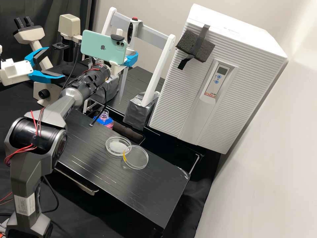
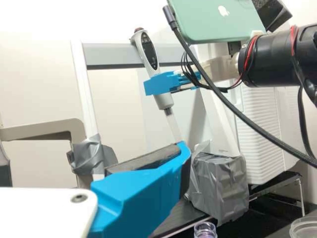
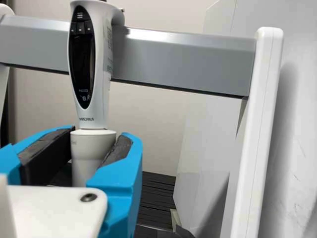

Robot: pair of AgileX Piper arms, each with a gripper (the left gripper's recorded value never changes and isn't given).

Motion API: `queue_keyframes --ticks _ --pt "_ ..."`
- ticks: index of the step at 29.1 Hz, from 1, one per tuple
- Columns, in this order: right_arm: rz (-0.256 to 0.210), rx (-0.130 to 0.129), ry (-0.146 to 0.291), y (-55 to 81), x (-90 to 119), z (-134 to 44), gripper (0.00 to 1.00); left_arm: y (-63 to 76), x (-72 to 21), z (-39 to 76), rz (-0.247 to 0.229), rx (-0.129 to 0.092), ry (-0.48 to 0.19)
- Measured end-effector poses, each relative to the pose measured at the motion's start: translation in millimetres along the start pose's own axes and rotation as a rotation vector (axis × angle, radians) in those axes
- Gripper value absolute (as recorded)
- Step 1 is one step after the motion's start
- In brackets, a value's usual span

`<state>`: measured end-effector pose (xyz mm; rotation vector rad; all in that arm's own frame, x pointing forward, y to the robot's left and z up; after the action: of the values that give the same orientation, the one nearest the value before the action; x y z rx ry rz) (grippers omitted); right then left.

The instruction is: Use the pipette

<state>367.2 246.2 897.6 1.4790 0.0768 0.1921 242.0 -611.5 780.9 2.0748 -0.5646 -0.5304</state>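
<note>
This is looking like a laboratory: a binocular microscope (image 1: pixel 29 33) is standing at the back of the black bench, a clear petri dish (image 1: pixel 118 145) and a second clear dish (image 1: pixel 136 158) are lying together on a black platform (image 1: pixel 148 188), and a pipette (image 3: pixel 91 64) is hanging on a white-and-grey stand (image 1: pixel 155 36). A large white ribbed instrument (image 1: pixel 237 53) with a small control panel is sitting beside the stand, and a bottle of pink liquid (image 1: pixel 105 119) is standing near the dishes.

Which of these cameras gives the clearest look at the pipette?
The right wrist view: the pipette stands close up, its dark panel facing the camera, with the right gripper around its lower shaft. The left wrist view shows most of its length, but from farther off. In the high view a green phone hides part of it.
</note>
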Motion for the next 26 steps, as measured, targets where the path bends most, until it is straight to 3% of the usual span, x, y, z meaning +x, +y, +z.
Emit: queue_keyframes --ticks 4,11,18,21,26 --pt "-0.002 0.000 0.002 -0.6 0 -0.7 0.00 0.0 0.0 -0.2 0.000 -0.001 0.002" --pt "-0.004 0.053 0.005 -0.8 -1 -1.8 0.00 0.2 0.0 -1.3 0.002 -0.010 0.014" --pt "-0.021 0.122 0.021 0.2 -5 -8.1 0.00 0.2 0.0 -1.3 0.002 -0.010 0.014" --pt "-0.025 0.142 0.025 -0.1 -6 -10.0 0.00 0.3 0.0 -1.8 0.002 -0.009 0.016" --pt "-0.015 0.151 0.033 4.3 -7 -12.7 0.00 0.3 0.0 -1.8 0.002 -0.009 0.016"
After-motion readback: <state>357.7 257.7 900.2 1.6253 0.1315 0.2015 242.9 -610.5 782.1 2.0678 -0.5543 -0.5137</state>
